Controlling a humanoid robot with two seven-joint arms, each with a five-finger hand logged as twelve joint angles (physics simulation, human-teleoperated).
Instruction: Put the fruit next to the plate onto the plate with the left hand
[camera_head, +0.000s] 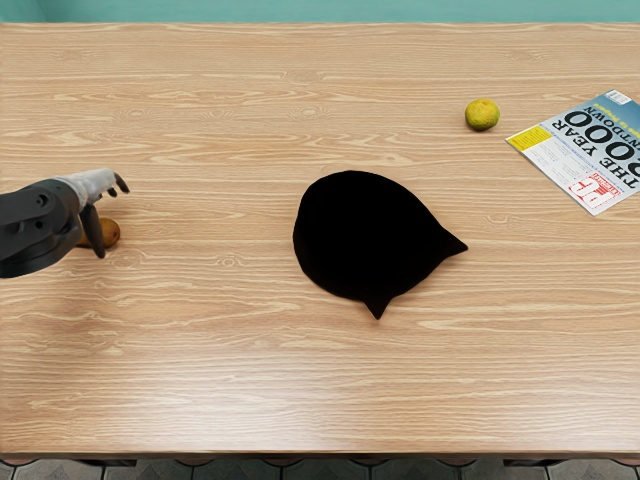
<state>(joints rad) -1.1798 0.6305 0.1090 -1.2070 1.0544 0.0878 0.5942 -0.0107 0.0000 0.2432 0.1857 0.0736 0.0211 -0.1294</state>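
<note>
The black plate lies bare at table centre. The orange fruit rests near the left edge, partly behind the left hand; whether the hand grips it cannot be determined. Open tabletop separates fruit and plate.

Left hand in shot: pale silver-grey shell, metallic sheen. Fingers slim, dark grey, rounded tips. Right behind fingers, light casing meets dark wrist. Further back from fingers, forearm bulky, matte charcoal-black, smooth rounded housing, soft grey highlights.
</note>
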